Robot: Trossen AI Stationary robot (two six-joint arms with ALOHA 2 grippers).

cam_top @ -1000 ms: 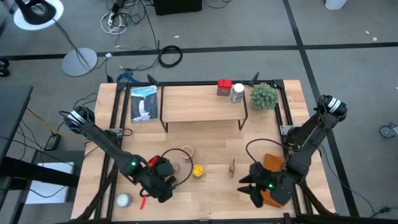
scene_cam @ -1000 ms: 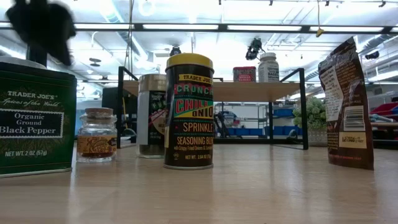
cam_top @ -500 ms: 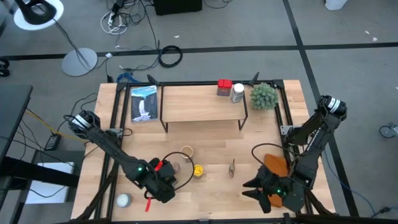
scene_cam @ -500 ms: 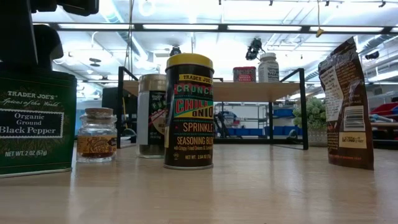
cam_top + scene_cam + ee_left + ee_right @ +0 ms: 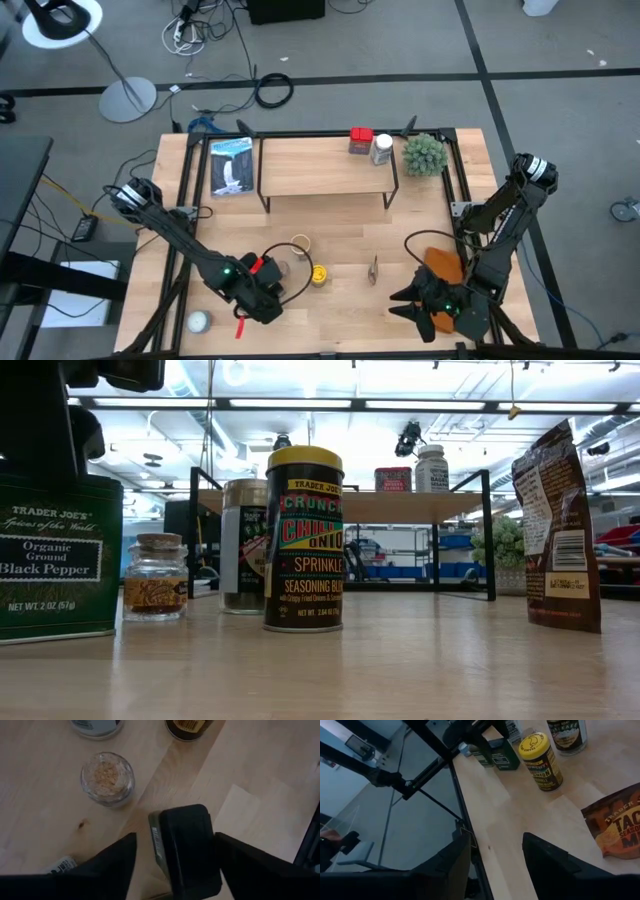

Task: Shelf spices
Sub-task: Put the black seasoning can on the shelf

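Observation:
My left gripper is open over the dark green black-pepper tin near the table's near left. One finger stands on each side of the tin, which rests upright on its base. Beside it stand a small cork-topped glass jar, a grey-lidded jar and a yellow-lidded jar. A brown pouch stands upright mid-table. The shelf at the far side carries a red tin and a white jar. My right gripper waits open near the near right corner. My left gripper comes at the green tin from above, pointing down, with its fingers astride the tin's top end. A strip of table shows between one finger and the tin. Whether the other finger touches the tin, I cannot tell.
An orange-brown cloth lies by my right arm, and a green plant stands beside the shelf. A flat packet lies left of the shelf. A white round thing sits at the near left. Black frame rails run along the table's sides.
My left gripper has come down onto the green tin from above it and shifted slightly toward the near edge; it has kept still for the last half second. My right gripper has drawn back a little toward the near right corner.

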